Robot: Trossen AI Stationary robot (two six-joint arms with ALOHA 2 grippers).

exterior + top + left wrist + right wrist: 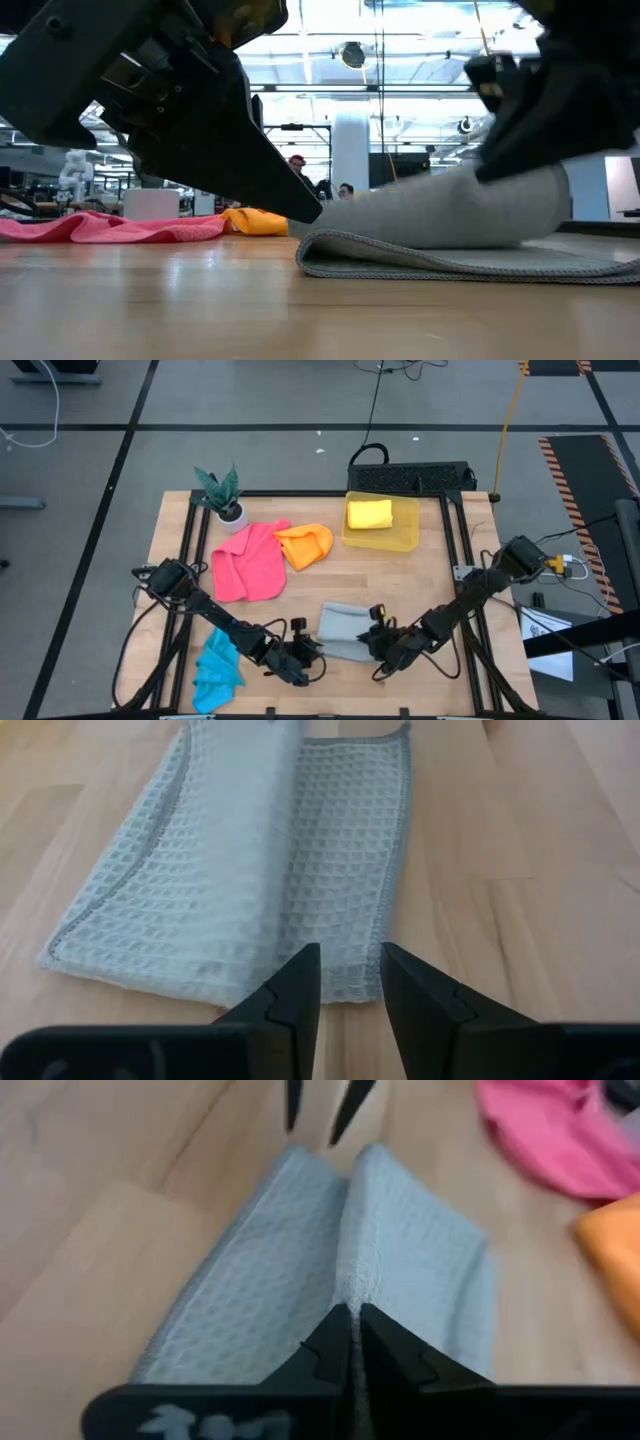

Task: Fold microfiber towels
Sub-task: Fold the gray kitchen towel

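The worktop (420, 575) was pale wood with a black frame along its edges, and it stood on a grey floor (250, 450) crossed by dark lines. A strip of orange-and-black hazard tape (570, 465) ran along the floor at the right. Beyond the worktop, the room was wide and bright, with a white column (351, 150), ceiling lights (352, 54) and two people (320, 185) far back.

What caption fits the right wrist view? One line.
Right gripper pinches the grey towel into a ridge.
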